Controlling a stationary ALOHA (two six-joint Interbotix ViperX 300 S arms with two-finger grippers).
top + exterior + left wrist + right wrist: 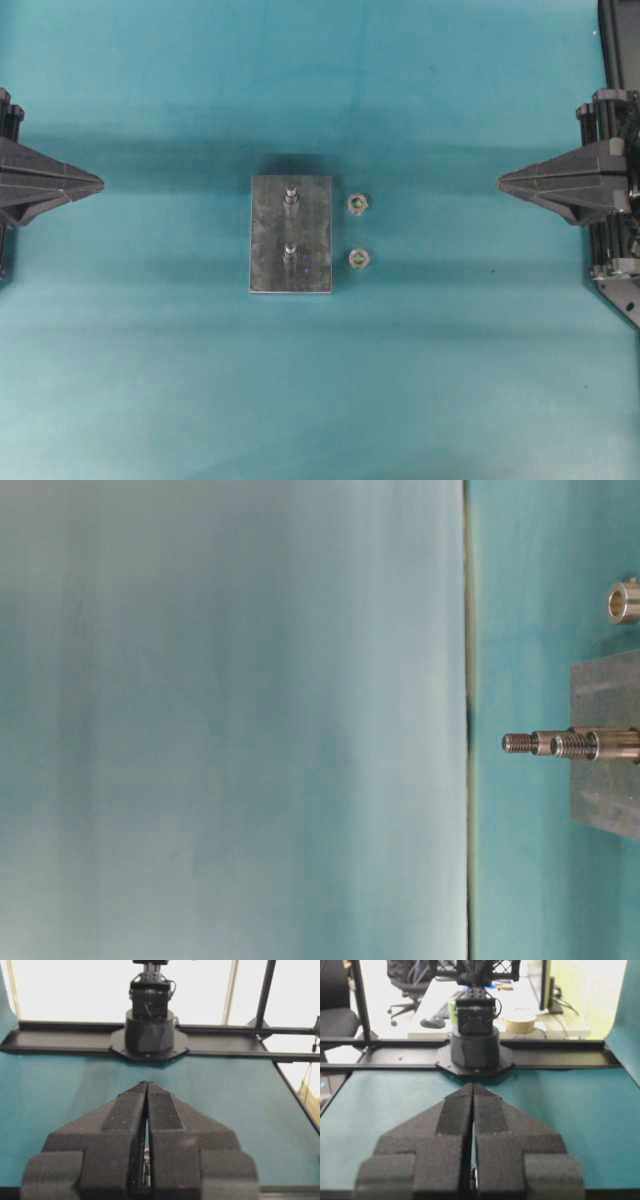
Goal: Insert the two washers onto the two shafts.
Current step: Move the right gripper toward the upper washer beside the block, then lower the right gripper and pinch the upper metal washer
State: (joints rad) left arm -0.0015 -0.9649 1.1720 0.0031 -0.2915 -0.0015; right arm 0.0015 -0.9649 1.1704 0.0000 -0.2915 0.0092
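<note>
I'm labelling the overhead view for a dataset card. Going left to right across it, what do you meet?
left gripper → metal block with its two shafts → the two nuts lying beside the block → right gripper, all over the teal table cover.

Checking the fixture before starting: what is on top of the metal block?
Two threaded shafts stand upright on the metal block, both bare. The two nuts lie on the table beside it. Under the block cannot be seen.
</note>
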